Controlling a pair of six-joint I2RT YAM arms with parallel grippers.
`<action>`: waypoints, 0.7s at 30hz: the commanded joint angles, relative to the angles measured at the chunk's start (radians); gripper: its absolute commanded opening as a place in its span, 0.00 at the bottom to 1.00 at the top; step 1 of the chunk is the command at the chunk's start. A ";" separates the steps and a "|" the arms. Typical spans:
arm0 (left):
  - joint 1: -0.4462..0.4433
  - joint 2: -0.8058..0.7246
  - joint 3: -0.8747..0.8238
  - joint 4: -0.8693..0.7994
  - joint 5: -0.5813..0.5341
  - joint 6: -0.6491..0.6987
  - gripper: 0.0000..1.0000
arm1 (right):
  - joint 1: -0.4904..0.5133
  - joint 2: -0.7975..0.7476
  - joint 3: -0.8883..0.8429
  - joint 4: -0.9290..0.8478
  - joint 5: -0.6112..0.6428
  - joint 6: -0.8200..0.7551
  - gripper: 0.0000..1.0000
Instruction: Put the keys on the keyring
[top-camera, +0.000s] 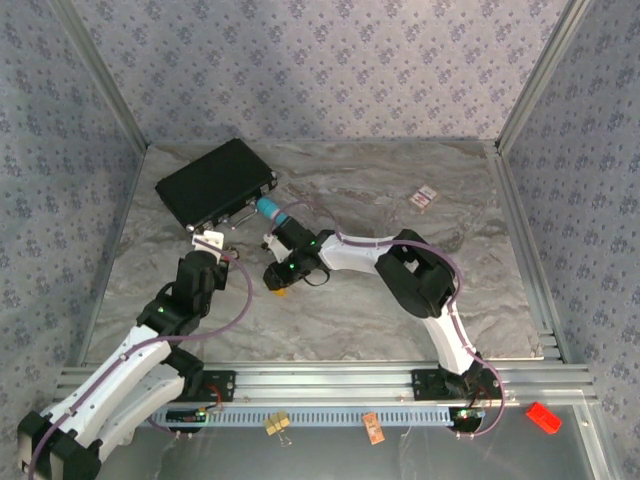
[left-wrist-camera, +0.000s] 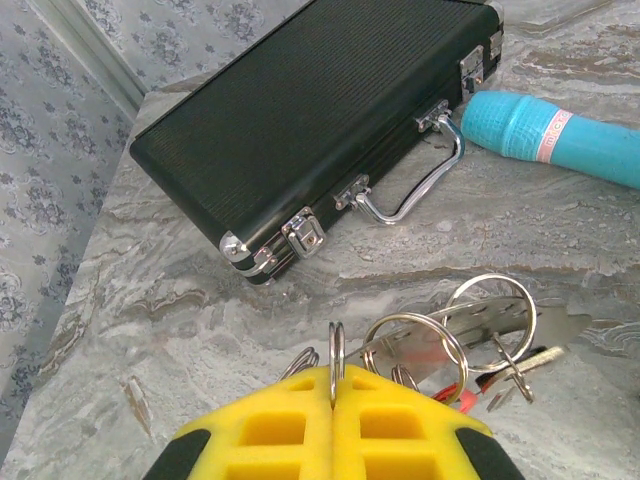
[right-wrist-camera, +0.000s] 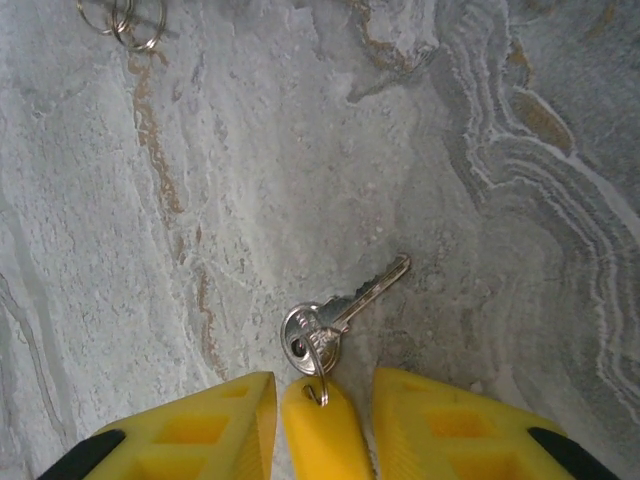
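- Left hand (left-wrist-camera: 335, 382): clenched, its yellow fingers pressed together on one thin metal loop of the keyring (left-wrist-camera: 420, 340). That loop stands upright out of the fingertips.
- Rest of the keyring: several linked rings hang in the air (left-wrist-camera: 150, 330) just ahead and to the right of the left fingertips. A red piece (left-wrist-camera: 452, 393) sits among them.
- Right hand (right-wrist-camera: 322, 388): released, fingers apart. A yellow plastic tab (right-wrist-camera: 315, 435) lies between them, with a strip of table showing on each side of it.
- Key (right-wrist-camera: 345, 308): silver, flat on the table just ahead of the right fingertips. A small ring joins it to the tab, and its blade points away from the hand.
- Right wrist view: the keyring's rings sit in the far top-left corner, well apart from the key.
- Top view: the right hand is low over the table, the left hand higher up near it. The rings and key are too small to tell here.
- Left wrist view: the black case (left-wrist-camera: 300, 130) shows its latches and chrome handle, with a teal tool (left-wrist-camera: 560, 140) just beside the handle.
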 joint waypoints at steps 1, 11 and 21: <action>0.006 -0.005 -0.003 0.030 -0.014 -0.018 0.00 | 0.007 0.035 0.039 -0.028 -0.037 -0.012 0.30; 0.005 -0.010 -0.003 0.028 -0.014 -0.015 0.00 | 0.009 0.057 0.063 -0.041 -0.048 -0.020 0.13; 0.007 -0.011 0.001 0.031 0.037 0.003 0.00 | 0.008 -0.086 -0.035 -0.042 -0.015 -0.055 0.00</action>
